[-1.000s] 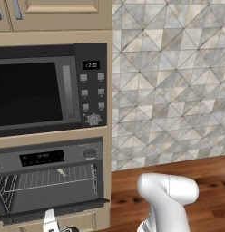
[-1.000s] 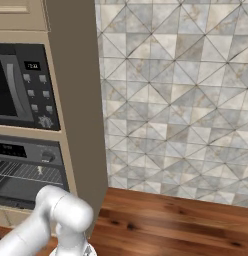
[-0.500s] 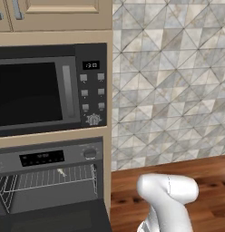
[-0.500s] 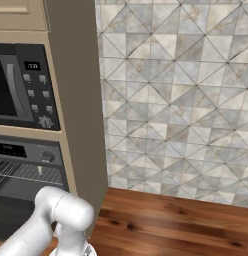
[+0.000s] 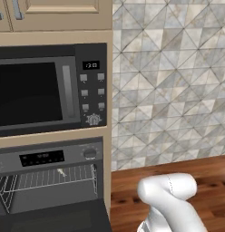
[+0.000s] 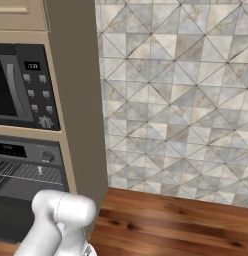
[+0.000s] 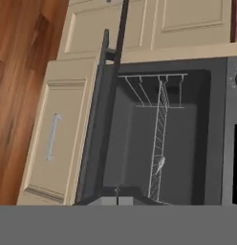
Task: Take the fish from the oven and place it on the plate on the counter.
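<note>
Lying on the wire rack (image 7: 160,143) inside the open oven (image 5: 51,181), the fish (image 7: 159,165) sits ahead of the hand camera. Its long axis runs along the rack. The gripper is closed and empty.

The oven (image 5: 51,181) was cut off by the left and bottom edges of the left base view, so its open door showed only in part. The fish (image 5: 61,172) on the wire rack (image 5: 55,176) was too small to make out (a pale sliver, no more). In the hand view the oven (image 7: 158,139) ran past the right edge, and the fish (image 7: 159,165) was blurred.
</note>
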